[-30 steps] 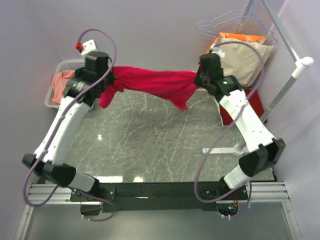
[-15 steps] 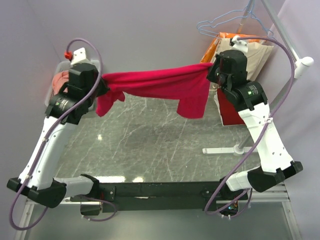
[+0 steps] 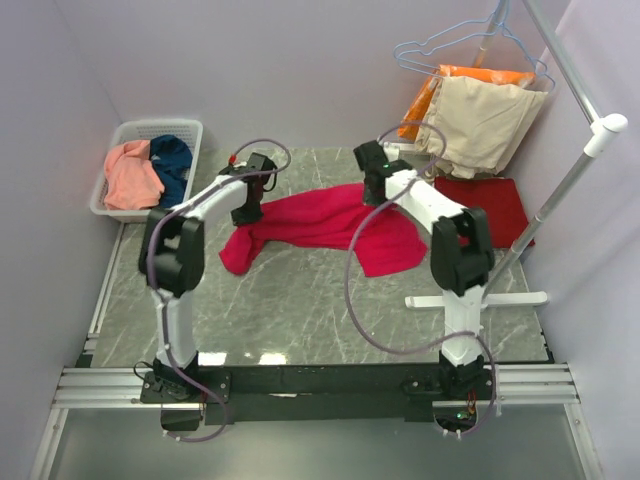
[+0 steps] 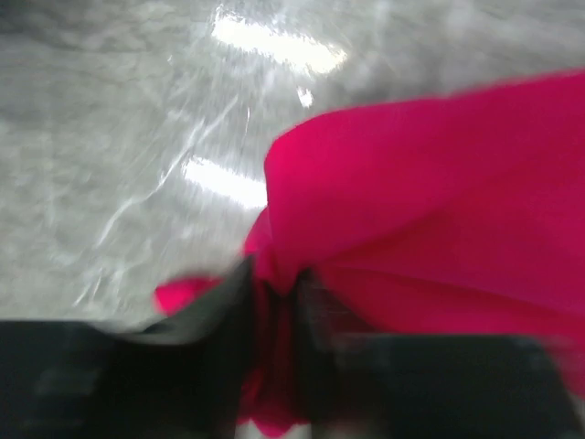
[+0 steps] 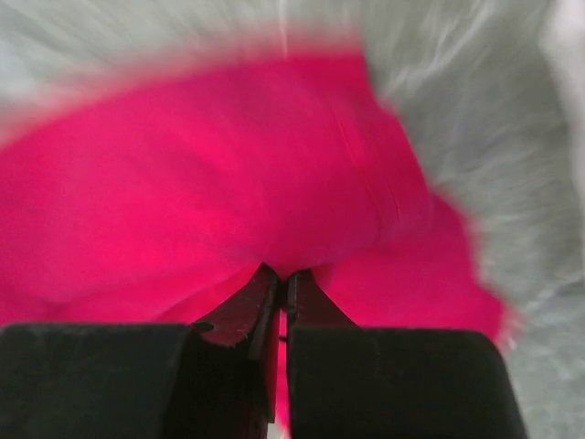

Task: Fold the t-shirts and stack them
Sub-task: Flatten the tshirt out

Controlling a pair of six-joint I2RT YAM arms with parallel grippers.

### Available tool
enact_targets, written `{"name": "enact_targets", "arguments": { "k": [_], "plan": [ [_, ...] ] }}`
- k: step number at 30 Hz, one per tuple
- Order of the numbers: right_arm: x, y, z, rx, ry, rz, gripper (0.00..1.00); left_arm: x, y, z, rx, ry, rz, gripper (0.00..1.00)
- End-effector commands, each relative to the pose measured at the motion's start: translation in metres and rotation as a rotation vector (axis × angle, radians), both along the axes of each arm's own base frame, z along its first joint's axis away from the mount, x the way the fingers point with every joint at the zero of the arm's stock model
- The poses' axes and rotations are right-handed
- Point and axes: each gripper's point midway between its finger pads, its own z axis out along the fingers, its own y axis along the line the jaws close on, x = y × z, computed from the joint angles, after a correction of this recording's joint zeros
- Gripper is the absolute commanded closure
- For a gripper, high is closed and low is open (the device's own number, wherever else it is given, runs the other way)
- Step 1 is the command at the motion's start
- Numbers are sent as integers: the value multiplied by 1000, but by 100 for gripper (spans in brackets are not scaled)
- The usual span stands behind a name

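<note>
Two narrow grips, left tool (image 4: 274,282) and right tool (image 5: 282,276), on soft rumpled crimson t-shirt (image 3: 310,216)

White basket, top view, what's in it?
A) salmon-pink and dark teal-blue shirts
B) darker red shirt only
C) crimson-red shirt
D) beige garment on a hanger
A: the white basket at the far left holds a salmon-pink t-shirt beside a dark teal-blue t-shirt, while the crimson-red t-shirt lies outside it.
</note>
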Motion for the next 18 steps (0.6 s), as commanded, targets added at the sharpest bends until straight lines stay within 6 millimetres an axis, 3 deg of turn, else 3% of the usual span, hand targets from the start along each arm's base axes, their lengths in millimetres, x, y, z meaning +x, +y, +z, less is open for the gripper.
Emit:
{"name": "enact_targets", "arguments": {
  "k": [1, 2, 3, 6, 9, 12, 14, 15, 16, 17, 18],
  "plan": [
    [35, -8, 16, 1, -91, -74, 100, 58, 25, 18, 21, -114, 136, 54],
    [37, -13, 15, -9, -91, -94, 100, 64, 30, 20, 30, -124, 153, 46],
    [42, -14, 18, -9, -105, -103, 100, 70, 41, 22, 58, -144, 186, 30],
    [51, -28, 20, -18, -122, -138, 100, 85, 54, 47, 51, -215, 231, 16],
    [55, -44, 18, -32, -107, -183, 100, 86, 58, 61, 37, -244, 240, 10],
    [53, -58, 13, -61, -85, -236, 100, 75, 56, 69, 19, -230, 218, 10],
    [51, -61, 10, -67, -77, -246, 100, 61, 43, 62, -42, -188, 154, 11],
    [50, -62, 9, -71, -76, -253, 100, 53, 40, 77, -74, -210, 133, 11],
    [49, -62, 6, -73, -69, -254, 100, 38, 31, 64, -125, -159, 87, 12],
    [48, -63, 4, -80, -61, -257, 100, 30, 27, 66, -143, -152, 52, 13],
    [47, -65, 3, -87, -57, -273, 100, 19, 25, 82, -167, -178, 33, 15]
  ]
}}
